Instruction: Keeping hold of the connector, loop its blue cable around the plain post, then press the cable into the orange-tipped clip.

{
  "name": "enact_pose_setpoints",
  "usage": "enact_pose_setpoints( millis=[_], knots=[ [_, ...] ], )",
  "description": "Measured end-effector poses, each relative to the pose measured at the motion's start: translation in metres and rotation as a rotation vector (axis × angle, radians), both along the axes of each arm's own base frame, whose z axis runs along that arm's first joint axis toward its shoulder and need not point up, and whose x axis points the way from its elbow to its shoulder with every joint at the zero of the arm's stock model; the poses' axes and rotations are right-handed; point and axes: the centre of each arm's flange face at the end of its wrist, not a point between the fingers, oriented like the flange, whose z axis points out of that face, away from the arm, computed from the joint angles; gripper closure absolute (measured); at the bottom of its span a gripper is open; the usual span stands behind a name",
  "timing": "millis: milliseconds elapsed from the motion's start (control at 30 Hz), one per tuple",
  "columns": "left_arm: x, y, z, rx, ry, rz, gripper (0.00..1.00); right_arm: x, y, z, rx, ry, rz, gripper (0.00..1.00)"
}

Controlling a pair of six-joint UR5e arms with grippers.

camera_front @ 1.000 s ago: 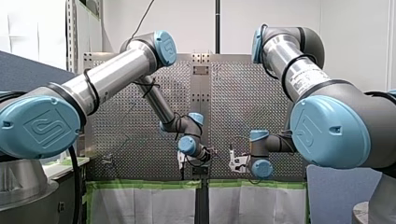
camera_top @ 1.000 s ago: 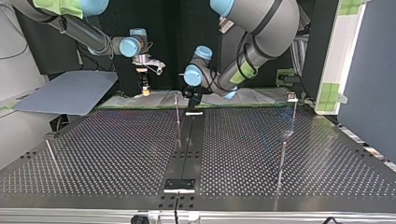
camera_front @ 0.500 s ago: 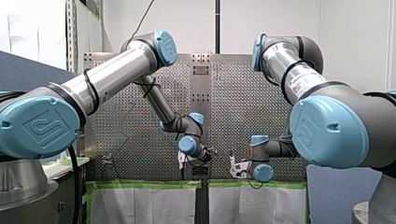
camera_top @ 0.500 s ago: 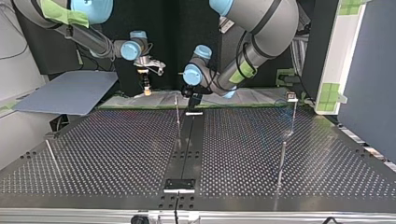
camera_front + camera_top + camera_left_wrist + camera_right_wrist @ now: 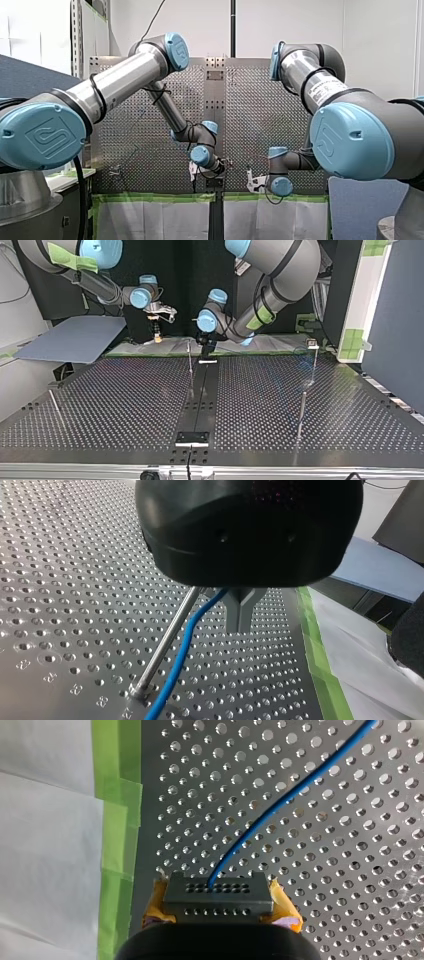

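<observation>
In the right wrist view my right gripper (image 5: 220,899) is shut on a grey connector (image 5: 219,892), with yellow pads (image 5: 283,901) on both its sides. The connector's blue cable (image 5: 280,802) runs away from it over the perforated plate. In the left wrist view my left gripper (image 5: 243,624) has its metal fingers shut to a point just above the plate. The blue cable (image 5: 182,652) passes close beside them, next to the plain post (image 5: 167,640). In the top view my right gripper (image 5: 157,336) hangs at the table's far edge, and my left gripper (image 5: 206,347) is beside the post (image 5: 190,365).
Green tape (image 5: 116,840) and white sheet mark the plate's edge by the connector. Other thin posts stand at the top view's right (image 5: 301,412) and left (image 5: 54,404), one with a small block on top (image 5: 313,344). A black strip (image 5: 200,395) runs down the table's middle.
My right arm's wrist has sunk a little in the front view and shifted slightly towards the middle. My left arm has hardly moved.
</observation>
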Motion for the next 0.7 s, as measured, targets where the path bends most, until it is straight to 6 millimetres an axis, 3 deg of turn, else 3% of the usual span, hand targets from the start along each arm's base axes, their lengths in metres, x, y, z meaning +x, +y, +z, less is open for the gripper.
enact_pose_setpoints(
  millis=[267,700],
  knots=[
    [0.006,0.007,0.001,-0.006,-0.004,0.035,0.97,0.005,-0.013,0.007,-0.013,-0.024,-0.003,1.00],
    [0.010,0.012,0.001,-0.004,-0.006,0.051,0.97,0.004,-0.019,0.009,-0.018,-0.031,-0.005,1.00]
  ],
)
